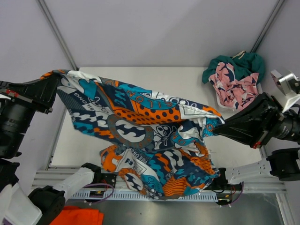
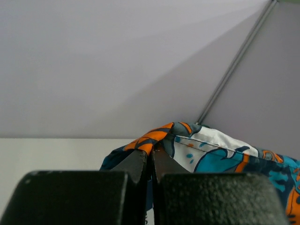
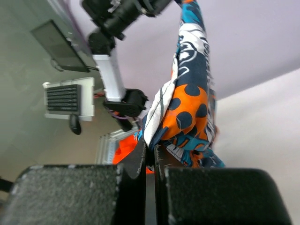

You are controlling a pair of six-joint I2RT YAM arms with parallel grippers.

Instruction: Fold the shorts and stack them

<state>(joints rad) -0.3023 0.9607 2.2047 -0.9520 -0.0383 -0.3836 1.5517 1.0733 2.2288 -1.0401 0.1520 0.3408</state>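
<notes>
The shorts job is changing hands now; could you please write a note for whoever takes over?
Left gripper: jaws shut on one end of the printed shorts.
Right gripper: jaws shut on the other end.
They hang stretched above the table, lower part bunched at the near edge.
Pink shark shorts and teal shorts lie crumpled together, far right.
Nothing folded or stacked; all three are left.

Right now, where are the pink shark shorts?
In the top view, the pink shark shorts lie crumpled at the far right corner of the table, bunched with the teal green shorts.
</notes>
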